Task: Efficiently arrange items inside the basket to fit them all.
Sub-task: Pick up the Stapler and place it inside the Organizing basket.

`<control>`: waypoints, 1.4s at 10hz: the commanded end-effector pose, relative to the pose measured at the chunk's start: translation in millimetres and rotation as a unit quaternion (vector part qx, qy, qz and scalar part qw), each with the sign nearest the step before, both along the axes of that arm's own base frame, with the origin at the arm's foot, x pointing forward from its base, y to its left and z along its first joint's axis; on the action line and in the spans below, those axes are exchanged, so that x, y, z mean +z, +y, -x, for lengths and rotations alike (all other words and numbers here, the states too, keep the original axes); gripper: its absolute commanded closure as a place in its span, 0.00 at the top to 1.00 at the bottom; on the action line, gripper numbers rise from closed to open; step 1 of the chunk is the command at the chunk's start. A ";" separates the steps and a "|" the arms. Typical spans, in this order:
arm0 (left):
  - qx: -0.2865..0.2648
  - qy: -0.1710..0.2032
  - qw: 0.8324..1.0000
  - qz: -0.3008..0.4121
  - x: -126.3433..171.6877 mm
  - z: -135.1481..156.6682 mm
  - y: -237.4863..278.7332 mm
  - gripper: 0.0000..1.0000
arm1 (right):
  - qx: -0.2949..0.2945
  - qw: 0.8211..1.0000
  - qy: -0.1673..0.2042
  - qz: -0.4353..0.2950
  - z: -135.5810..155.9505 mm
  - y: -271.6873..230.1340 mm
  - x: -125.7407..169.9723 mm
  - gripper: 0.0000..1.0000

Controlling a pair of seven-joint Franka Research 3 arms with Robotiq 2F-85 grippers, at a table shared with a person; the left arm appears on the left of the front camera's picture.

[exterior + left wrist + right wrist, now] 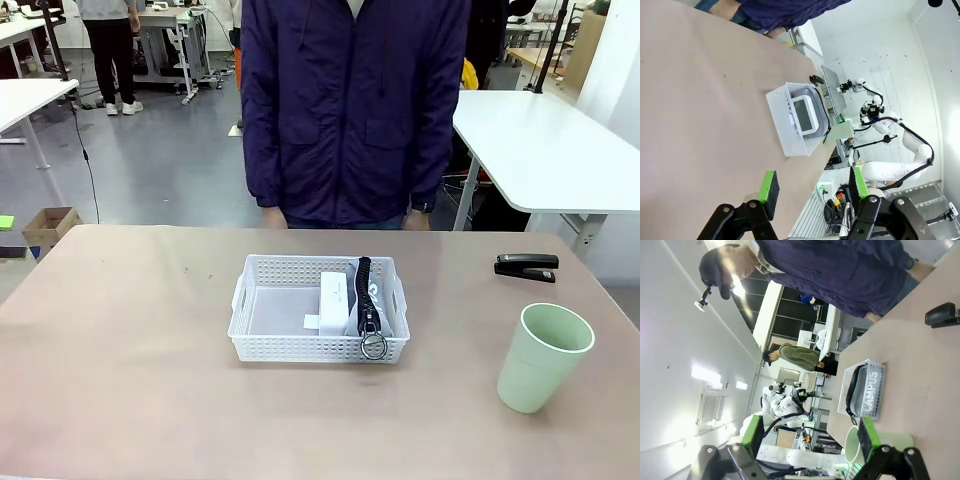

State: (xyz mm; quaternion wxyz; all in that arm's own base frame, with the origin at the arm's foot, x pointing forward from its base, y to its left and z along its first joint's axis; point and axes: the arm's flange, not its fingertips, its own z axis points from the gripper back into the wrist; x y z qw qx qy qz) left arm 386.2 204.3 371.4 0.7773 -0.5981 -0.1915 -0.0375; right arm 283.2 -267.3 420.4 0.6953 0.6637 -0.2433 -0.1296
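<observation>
The white perforated basket (300, 347) sits mid-table. In its right half a small white box (334, 298) stands on edge against the grey pouch (367, 300), whose metal ring (374, 346) hangs over the front rim. The black stapler (527, 267) lies at the far right of the table, and the pale green cup (541, 357) stands upright at the near right. In the left wrist view my left gripper (813, 186) is open and empty, hovering high, well off from the basket (782, 120). My right gripper (810, 437) is open and empty off to the right of the cup (852, 445), with the pouch (865, 390) and stapler (942, 315) beyond.
A person in a dark blue jacket (350, 110) stands at the far edge, hands at their sides. The basket's left half is bare. Bare tabletop (120, 330) stretches left of the basket. A white table (550, 140) stands behind at the right.
</observation>
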 end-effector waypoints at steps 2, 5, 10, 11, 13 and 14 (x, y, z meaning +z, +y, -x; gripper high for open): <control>0.001 -0.003 1.000 -0.002 0.6 2.3 -1.2 0.74 | -0.003 1.000 -0.017 -0.001 0.0 0.1 2.2 1.00; 0.001 -0.003 1.000 -0.002 0.6 2.3 -1.2 0.74 | -0.007 0.996 -0.006 0.084 -13.2 21.5 14.9 1.00; 0.001 -0.003 1.000 -0.002 0.6 2.3 -1.2 0.74 | 0.083 0.902 -0.030 0.424 -101.5 111.6 52.8 1.00; 0.001 -0.003 1.000 -0.002 0.6 2.3 -1.2 0.74 | 0.104 0.877 -0.048 0.466 -112.3 125.4 53.6 1.00; 0.001 -0.003 1.000 -0.002 0.6 2.3 -1.2 0.74 | 0.161 0.811 -0.110 0.552 -138.9 159.2 52.1 1.00; 0.001 -0.003 1.000 -0.002 0.6 2.3 -1.2 0.74 | 0.188 0.782 -0.120 0.582 -160.5 176.0 47.6 1.00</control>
